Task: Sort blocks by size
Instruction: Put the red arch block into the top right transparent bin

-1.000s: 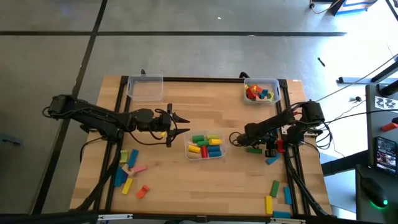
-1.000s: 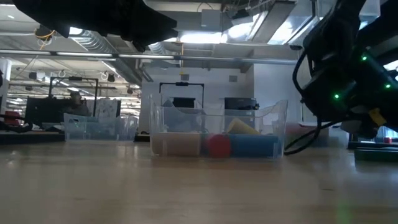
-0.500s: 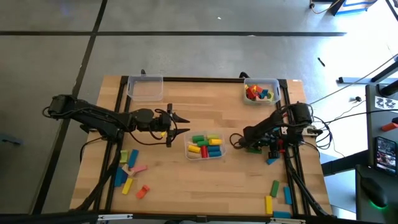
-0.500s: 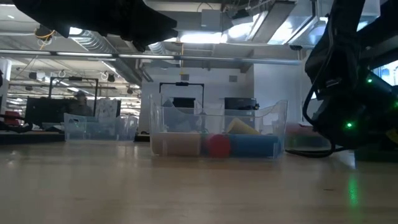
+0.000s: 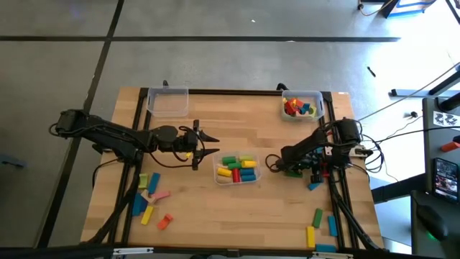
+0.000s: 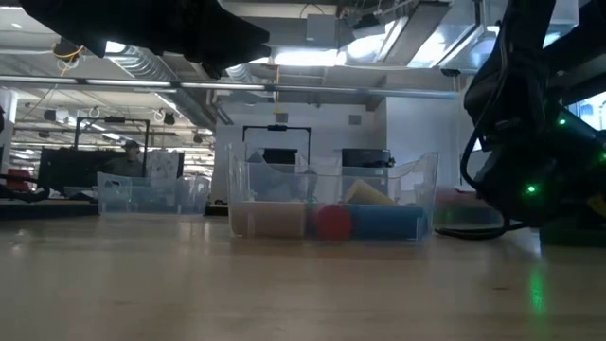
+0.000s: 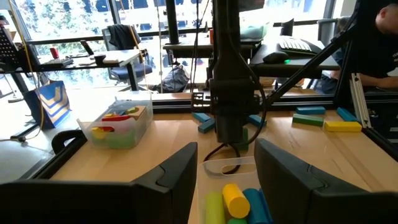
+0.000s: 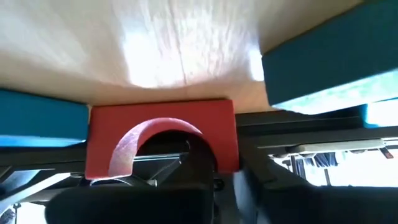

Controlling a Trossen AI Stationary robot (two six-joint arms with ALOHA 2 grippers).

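Right hand (image 5: 314, 171), low at the bench's (image 5: 215, 208) right edge among blocks, seemed clamped; the left hand (image 5: 203, 147) hovered agape, empty, beside the middle bin (image 5: 256, 173). Low view showed no labels. Right wrist view: fingers closing on a red arch (image 8: 161, 142) between blue blocks (image 8: 323, 59); an off-centre pinch might tip it. No writing was readable.

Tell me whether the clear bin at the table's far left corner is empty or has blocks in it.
Empty: the high view shows only bare bottom inside the far-left bin, unlike the middle bin, which holds blocks.
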